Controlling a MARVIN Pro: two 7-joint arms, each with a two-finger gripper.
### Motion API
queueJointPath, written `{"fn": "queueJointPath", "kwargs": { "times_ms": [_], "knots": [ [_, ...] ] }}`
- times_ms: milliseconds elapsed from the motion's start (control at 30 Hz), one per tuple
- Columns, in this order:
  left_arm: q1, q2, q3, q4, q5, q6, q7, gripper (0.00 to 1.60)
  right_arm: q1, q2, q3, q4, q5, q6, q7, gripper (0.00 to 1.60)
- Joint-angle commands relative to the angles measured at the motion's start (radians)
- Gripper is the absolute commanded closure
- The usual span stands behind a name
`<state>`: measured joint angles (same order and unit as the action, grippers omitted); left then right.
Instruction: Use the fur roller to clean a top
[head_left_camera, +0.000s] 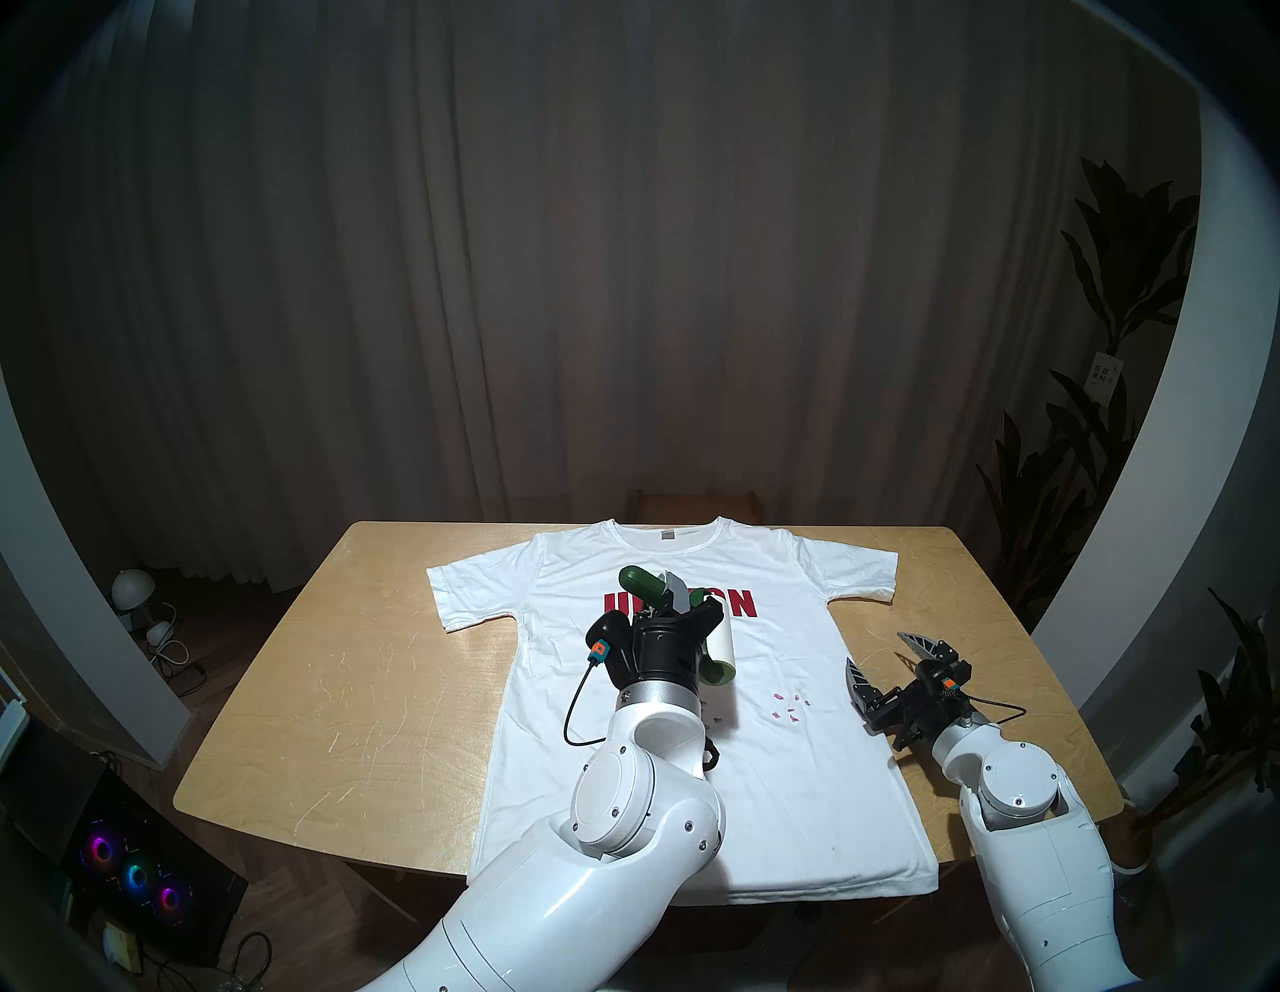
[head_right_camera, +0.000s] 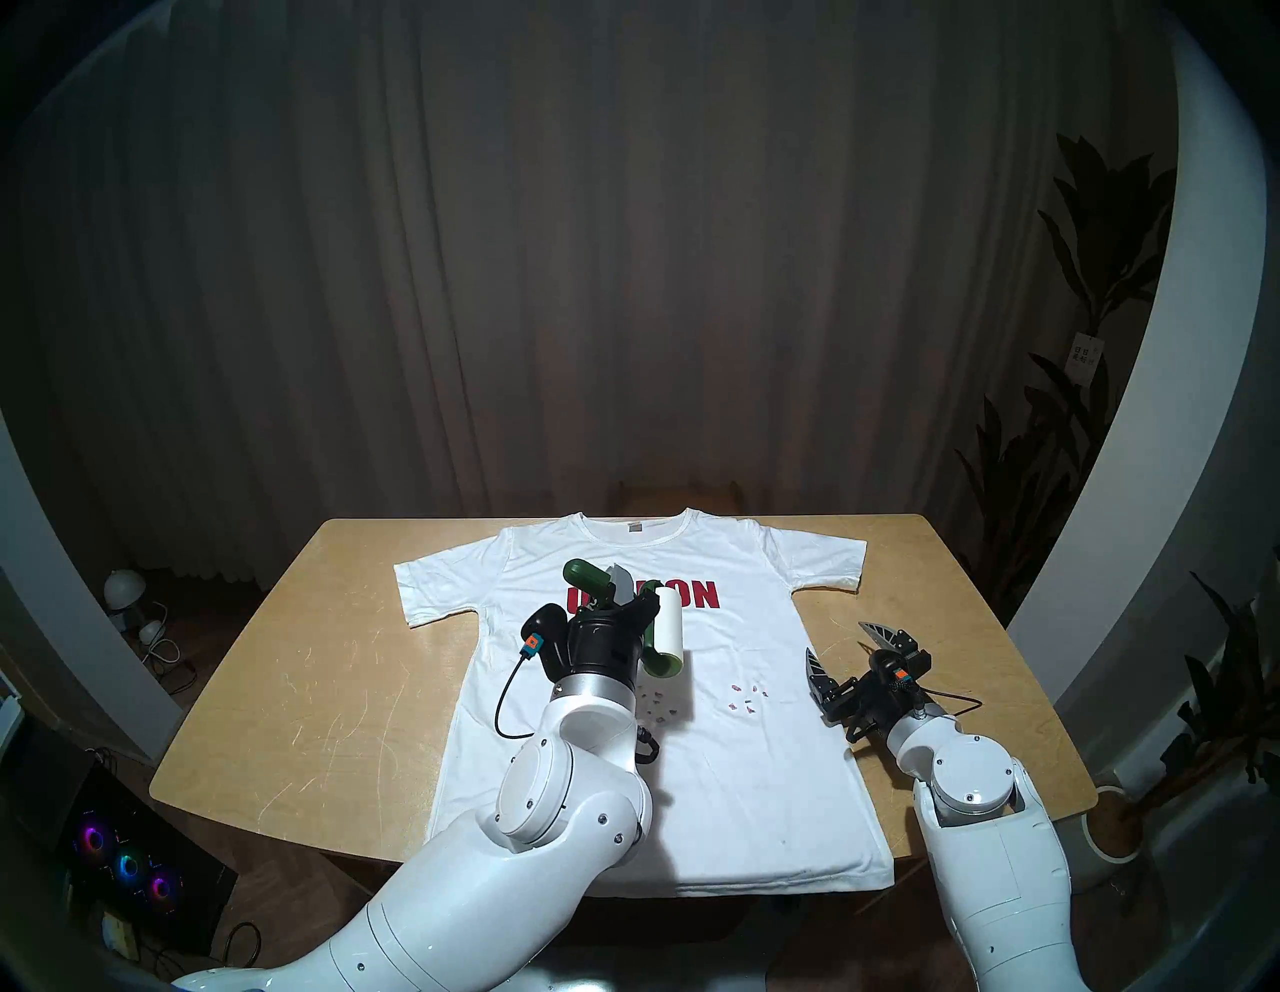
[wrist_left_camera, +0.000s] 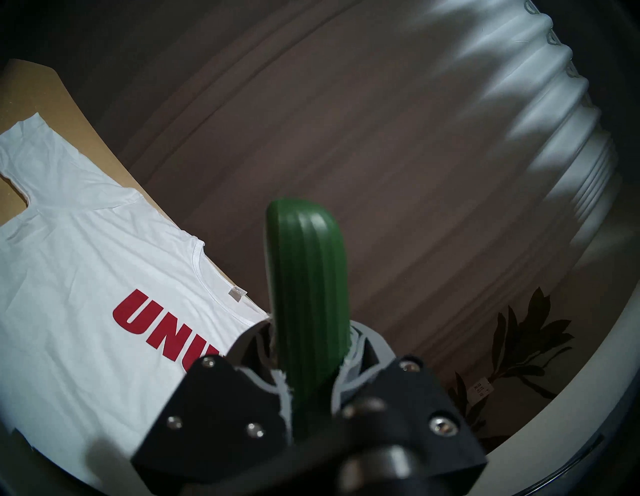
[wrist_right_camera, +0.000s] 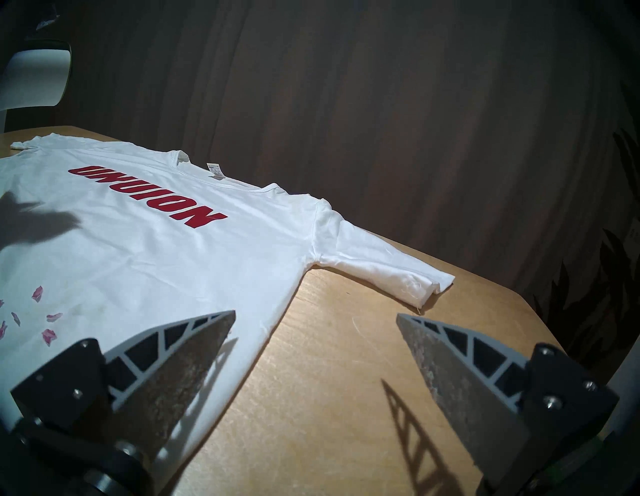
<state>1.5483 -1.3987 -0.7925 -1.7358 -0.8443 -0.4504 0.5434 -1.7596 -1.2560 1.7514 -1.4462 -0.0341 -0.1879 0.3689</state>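
White left arm level over top (head_left_camera: 692, 762), jaws clamping fur roller (head_left_camera: 717, 644)

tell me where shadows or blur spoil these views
Right wrist view: the open right pincer casts hard lattice shadows on the table. Left wrist view: near parts around the roller look soft. Head views: dark rim, bowed edges.
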Motion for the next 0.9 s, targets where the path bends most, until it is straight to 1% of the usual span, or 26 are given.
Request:
{"fn": "queueJointPath", "kwargs": {
  "times_ms": [0, 200, 300, 333, 367, 567, 733, 867],
  "knots": [
    [-0.103, -0.028, 0.061, 0.049, -0.008, -0.039, 0.003, 1.60, 0.000, 0.011, 0.007, -0.024, -0.009, -0.006, -0.002, 0.00],
    [-0.152, -0.072, 0.085, 0.110, -0.022, -0.051, 0.012, 1.60, -0.003, 0.013, 0.012, -0.026, -0.018, -0.008, -0.004, 0.00],
    [-0.167, -0.084, 0.093, 0.128, -0.029, -0.059, 0.014, 1.60, -0.009, 0.014, 0.018, -0.029, -0.020, -0.008, -0.006, 0.00],
    [-0.174, -0.081, 0.107, 0.129, -0.038, -0.061, 0.009, 1.60, -0.013, 0.014, 0.021, -0.031, -0.021, -0.007, -0.007, 0.00],
    [-0.174, -0.081, 0.107, 0.129, -0.038, -0.061, 0.009, 1.60, -0.013, 0.014, 0.021, -0.031, -0.021, -0.007, -0.007, 0.00],
    [-0.210, -0.056, 0.198, 0.141, -0.075, -0.092, 0.024, 1.60, -0.024, 0.012, 0.029, -0.037, -0.024, -0.004, -0.011, 0.00],
    [-0.238, -0.065, 0.239, 0.163, -0.084, -0.114, 0.047, 1.60, -0.036, 0.017, 0.036, -0.038, -0.024, -0.005, -0.012, 0.00],
    [-0.254, -0.071, 0.260, 0.181, -0.081, -0.139, 0.059, 1.60, -0.039, 0.018, 0.038, -0.037, -0.023, -0.005, -0.014, 0.00]
  ]
}}
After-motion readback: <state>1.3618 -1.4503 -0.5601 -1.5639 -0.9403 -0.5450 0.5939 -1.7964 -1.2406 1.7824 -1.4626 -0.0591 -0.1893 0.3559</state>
